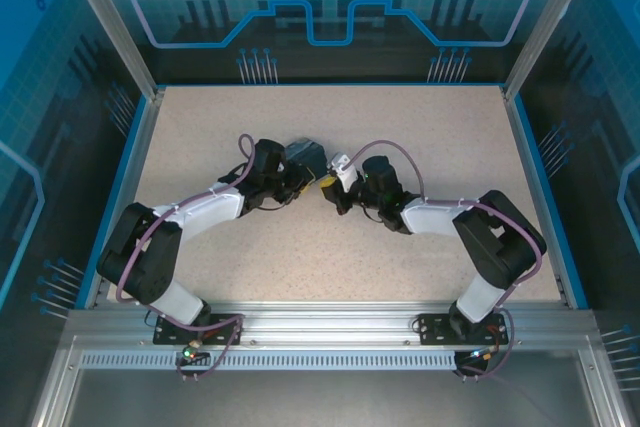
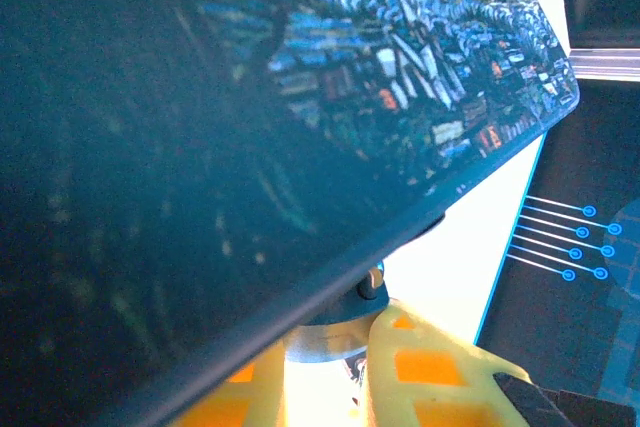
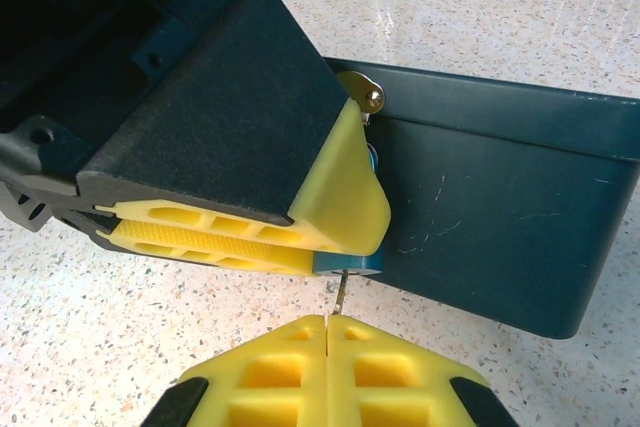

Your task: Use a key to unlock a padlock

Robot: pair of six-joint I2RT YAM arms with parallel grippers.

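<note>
Against the tin (image 3: 500, 207), the left tool (image 3: 365, 237) pinches the padlock (image 3: 350, 264); the right tool (image 3: 328, 322) grips the key (image 3: 341, 292), tip near its underside. Line the blade with the keyway, ease straight in, then twist.

- Setting: a robotics lab test cell.
- Enclosure: blue translucent wall panels (image 1: 330, 7) printed with gear and circuit-trace motifs stood on three sides.
- Frame: silver aluminium extrusion rail (image 1: 330, 323) ran along the near edge.
- Surface: speckled beige tabletop (image 1: 440, 137), blue-edged.
- Fixtures: black-and-white left robot arm (image 1: 205, 209) and matching right robot arm (image 1: 440, 215) were bolted to the rail, with their cables exposed.
</note>
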